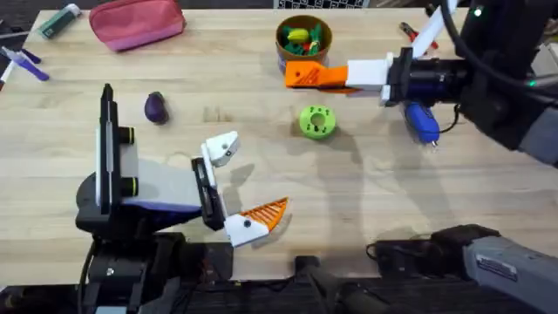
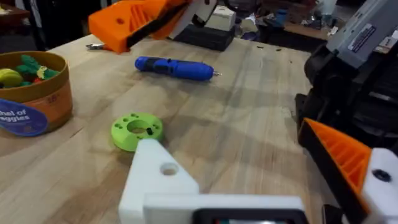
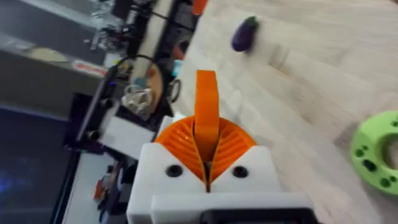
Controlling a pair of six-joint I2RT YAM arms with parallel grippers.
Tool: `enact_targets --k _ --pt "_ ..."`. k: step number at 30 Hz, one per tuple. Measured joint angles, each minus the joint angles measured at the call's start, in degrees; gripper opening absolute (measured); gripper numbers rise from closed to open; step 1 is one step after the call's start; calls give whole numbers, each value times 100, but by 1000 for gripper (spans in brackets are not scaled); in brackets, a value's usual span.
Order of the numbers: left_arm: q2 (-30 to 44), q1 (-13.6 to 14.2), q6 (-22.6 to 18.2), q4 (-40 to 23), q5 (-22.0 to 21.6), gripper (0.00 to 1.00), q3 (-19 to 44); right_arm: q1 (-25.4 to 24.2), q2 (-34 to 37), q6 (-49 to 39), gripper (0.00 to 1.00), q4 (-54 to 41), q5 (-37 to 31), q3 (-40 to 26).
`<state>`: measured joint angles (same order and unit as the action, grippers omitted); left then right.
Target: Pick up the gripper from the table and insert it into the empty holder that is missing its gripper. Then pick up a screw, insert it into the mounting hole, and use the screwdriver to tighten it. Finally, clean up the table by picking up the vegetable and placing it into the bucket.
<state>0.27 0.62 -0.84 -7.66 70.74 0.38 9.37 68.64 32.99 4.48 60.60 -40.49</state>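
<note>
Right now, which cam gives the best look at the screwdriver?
Left wrist: the screwdriver lies in full profile on the table, blue body and metal tip unobstructed, beyond the green ring. Overhead shows it partly hidden under the right arm. The right wrist view looks toward the eggplant instead.

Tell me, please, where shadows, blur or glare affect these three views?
Overhead: the right gripper casts a soft shadow across the table near the green ring; no harsh glare. Left wrist: the white holder up close looks soft, while the screwdriver reads clearly. Right wrist: the room behind is dark and blurred, and the eggplant is slightly soft.
</note>
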Motion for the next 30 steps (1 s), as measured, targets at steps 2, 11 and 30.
enact_targets --k 2,11,30 --pt "-2 0 0 0 -2 986 0 0 0 200 11 422 289 156" --pt "-2 0 1 1 -1 987 0 0 658 1783 11 3511 1414 579" --pt "-1 0 0 0 -2 987 0 268 2423 2788 10 4162 2654 639"
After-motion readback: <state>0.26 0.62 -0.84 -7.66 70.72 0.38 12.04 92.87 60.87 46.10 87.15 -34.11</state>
